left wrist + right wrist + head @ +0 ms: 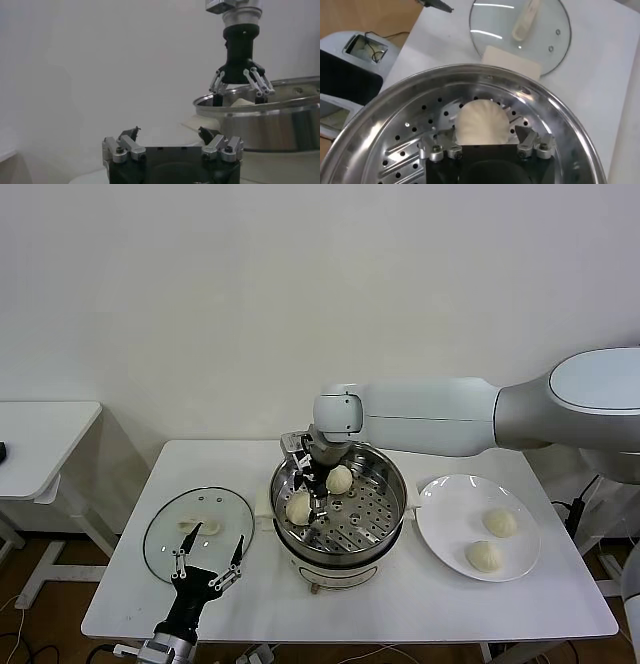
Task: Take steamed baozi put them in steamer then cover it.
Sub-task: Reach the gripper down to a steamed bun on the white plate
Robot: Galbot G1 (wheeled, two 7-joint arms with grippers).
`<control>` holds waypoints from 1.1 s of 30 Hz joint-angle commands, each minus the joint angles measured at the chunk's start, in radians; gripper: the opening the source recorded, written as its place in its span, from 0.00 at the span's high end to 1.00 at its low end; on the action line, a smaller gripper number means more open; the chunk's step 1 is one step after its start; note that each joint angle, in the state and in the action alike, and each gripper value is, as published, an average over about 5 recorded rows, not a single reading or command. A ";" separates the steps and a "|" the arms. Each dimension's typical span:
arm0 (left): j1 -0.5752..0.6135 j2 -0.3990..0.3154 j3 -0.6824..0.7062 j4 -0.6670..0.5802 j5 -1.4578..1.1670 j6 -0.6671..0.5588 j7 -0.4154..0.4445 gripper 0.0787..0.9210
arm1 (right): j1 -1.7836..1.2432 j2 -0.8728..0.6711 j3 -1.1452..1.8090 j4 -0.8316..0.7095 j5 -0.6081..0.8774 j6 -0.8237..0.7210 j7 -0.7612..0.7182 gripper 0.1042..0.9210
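Observation:
The steel steamer (385, 484) stands mid-table with two baozi on its perforated tray, one at the back (340, 478) and one at the left (297, 507). My right gripper (310, 506) reaches down into the pot, and its open fingers straddle the left bun. The right wrist view shows that bun (482, 119) resting on the tray between the spread fingers of my right gripper (485, 135). Two more baozi (500, 522) (484, 556) lie on the white plate (440, 496). My left gripper (208, 569) is open and empty, near the table's front edge by the glass lid (165, 529).
The lid lies flat on the table left of the steamer, its white knob (205, 527) up; it also shows in the right wrist view (540, 45). The plate sits to the right of the pot. A small white side table (40, 434) stands at far left.

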 commanded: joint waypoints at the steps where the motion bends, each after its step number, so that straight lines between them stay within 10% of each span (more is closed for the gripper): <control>1: 0.000 0.000 0.003 -0.005 0.001 0.003 0.000 0.12 | 0.155 -0.254 0.051 0.134 -0.122 0.037 -0.179 0.12; 15: -0.001 0.009 0.013 -0.015 0.010 0.005 0.001 0.12 | 0.146 -0.703 -0.017 0.066 -0.388 0.228 -0.342 0.12; 33: 0.009 -0.006 0.004 -0.001 0.021 0.004 -0.001 0.12 | -0.352 -0.707 0.168 -0.113 -0.529 0.278 -0.270 0.12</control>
